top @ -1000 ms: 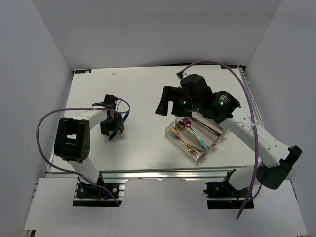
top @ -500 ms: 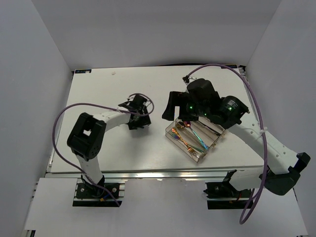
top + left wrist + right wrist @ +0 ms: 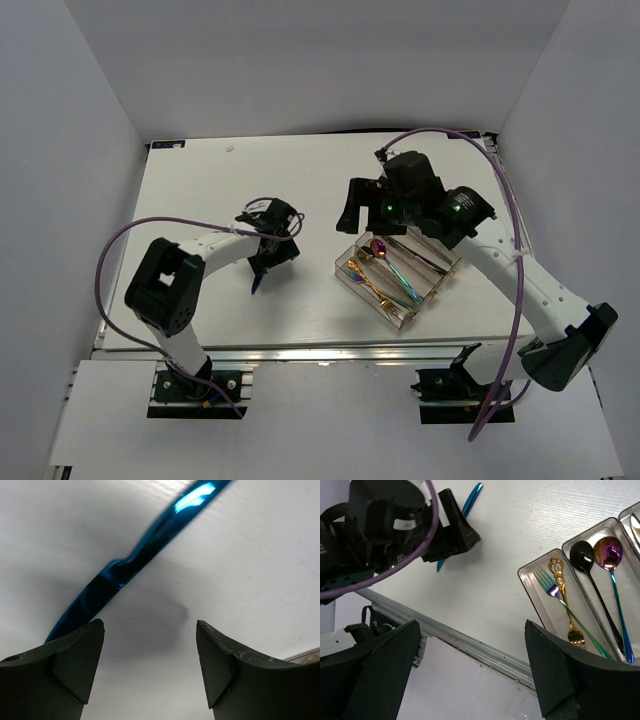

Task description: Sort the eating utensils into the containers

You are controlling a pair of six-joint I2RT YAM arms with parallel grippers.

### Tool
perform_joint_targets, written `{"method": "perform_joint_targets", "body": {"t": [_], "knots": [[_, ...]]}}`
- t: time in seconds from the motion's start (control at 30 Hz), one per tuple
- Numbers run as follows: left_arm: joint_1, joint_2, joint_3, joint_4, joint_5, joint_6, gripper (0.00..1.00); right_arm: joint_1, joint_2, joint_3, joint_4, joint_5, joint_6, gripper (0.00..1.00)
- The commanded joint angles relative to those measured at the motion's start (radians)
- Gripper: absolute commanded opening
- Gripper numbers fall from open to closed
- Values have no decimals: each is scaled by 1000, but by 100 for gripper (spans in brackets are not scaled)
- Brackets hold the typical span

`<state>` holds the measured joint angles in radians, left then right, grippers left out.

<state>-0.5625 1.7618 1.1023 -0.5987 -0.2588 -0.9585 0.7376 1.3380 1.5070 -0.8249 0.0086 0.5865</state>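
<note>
A blue utensil (image 3: 125,570) lies flat on the white table; its tip (image 3: 257,283) sticks out below my left gripper (image 3: 268,258). That gripper (image 3: 150,665) is open and empty just above the table, with the blue piece running past its left finger (image 3: 75,665). The clear tray (image 3: 341,268) holds a gold fork (image 3: 565,605) and a rainbow fork (image 3: 572,617) in one compartment, and a dark spoon (image 3: 592,590) and a rainbow spoon (image 3: 615,587) in the one beside it. My right gripper (image 3: 352,212) is open and empty, raised left of the tray.
The left arm's wrist (image 3: 395,525) fills the upper left of the right wrist view, with its purple cable (image 3: 432,515). The table's front metal rail (image 3: 470,645) runs below. White walls enclose the table on three sides.
My left gripper swung right toward the tray, then drew back slightly; the blue utensil came with it and now lies on the table. My right gripper shifted slightly right.
</note>
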Motion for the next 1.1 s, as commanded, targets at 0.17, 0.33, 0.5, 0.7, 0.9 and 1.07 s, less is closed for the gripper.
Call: {"method": "perform_joint_targets", "body": {"t": [0.17,0.33,0.5,0.7,0.9,1.07], "knots": [[65,-160,-84,-38,-57,52,84,-3,23,27,70,-78,-24,89],[65,-202,-62,-81,-91,89,84,-4,52,15,101,-104,-39,89],[81,-212,-71,-84,-48,115,85,-6,79,1,128,-114,-40,89],[72,-174,-72,-42,49,124,84,-7,101,-10,144,-140,-50,89],[73,-69,103,-32,55,358,84,-13,90,-13,124,-140,-73,89],[76,7,146,-10,82,624,81,-37,52,-56,118,-154,-94,89]]}}
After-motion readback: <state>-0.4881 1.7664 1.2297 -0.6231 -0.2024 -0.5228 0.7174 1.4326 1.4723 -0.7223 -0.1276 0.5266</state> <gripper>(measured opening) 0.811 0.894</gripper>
